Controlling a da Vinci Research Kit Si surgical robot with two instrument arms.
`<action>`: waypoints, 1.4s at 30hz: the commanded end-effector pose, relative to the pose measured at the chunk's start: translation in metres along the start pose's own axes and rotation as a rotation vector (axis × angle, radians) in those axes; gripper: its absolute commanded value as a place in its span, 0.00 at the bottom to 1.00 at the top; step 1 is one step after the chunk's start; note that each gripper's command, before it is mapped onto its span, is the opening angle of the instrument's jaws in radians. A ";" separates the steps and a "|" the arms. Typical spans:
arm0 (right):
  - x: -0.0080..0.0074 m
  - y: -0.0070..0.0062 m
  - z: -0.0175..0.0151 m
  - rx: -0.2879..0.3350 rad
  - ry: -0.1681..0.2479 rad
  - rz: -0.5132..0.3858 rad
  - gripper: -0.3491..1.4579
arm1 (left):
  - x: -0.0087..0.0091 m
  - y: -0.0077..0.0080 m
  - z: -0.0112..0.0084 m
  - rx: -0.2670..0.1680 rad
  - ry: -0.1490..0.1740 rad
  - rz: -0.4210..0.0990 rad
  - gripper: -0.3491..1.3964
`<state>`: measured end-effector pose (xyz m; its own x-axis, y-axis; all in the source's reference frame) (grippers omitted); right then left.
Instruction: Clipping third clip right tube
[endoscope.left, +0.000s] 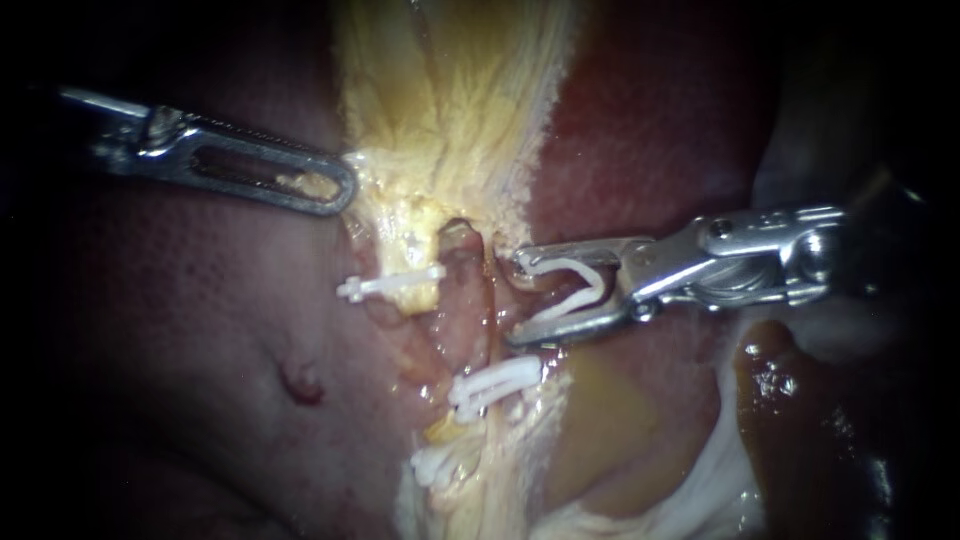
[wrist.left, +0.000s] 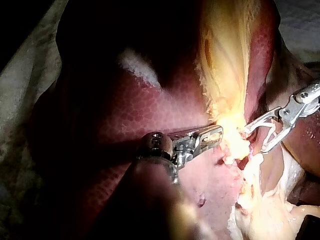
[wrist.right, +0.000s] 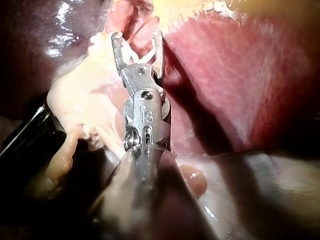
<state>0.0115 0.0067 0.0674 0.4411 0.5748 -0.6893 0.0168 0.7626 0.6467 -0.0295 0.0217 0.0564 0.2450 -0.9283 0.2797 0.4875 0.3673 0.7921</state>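
The right tube (endoscope.left: 468, 290) runs pinkish down the middle of the endoscope view, below the yellow tissue (endoscope.left: 450, 100). It bears a white clip (endoscope.left: 495, 385) lower down and another white clip (endoscope.left: 440, 465) below that. My right instrument (endoscope.left: 518, 300) carries an open white clip (endoscope.left: 570, 290) between its spread jaws. Its tips stand just right of the tube, which is not clearly between them. The same instrument shows in the right wrist view (wrist.right: 137, 36) and the left wrist view (wrist.left: 254, 141). My left instrument (endoscope.left: 345, 185) (wrist.left: 219, 134) is shut on the yellow tissue's left edge.
The tube to the left bears a white clip (endoscope.left: 392, 285) higher up and more at its lower end. Dark red liver (endoscope.left: 200, 330) fills the left side and continues at the upper right (endoscope.left: 650, 130). Pale, wet tissue (endoscope.left: 700, 490) lies under the right instrument's shaft.
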 end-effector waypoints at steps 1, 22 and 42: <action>-0.0001 0.0002 0.0001 -0.001 -0.001 0.005 0.47 | 0.0000 0.0000 0.0000 0.000 0.000 0.000 0.00; 0.0008 0.0017 0.0037 0.095 0.136 0.119 0.47 | 0.0000 -0.0001 0.0001 -0.002 -0.001 0.000 0.00; 0.0021 -0.0005 0.0032 0.317 0.290 0.226 0.47 | 0.0000 0.0001 0.0001 -0.001 0.000 0.000 0.00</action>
<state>0.0152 0.0065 0.0664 0.1952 0.8125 -0.5493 0.2507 0.5001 0.8289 -0.0296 0.0217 0.0566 0.2449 -0.9282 0.2802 0.4889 0.3678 0.7910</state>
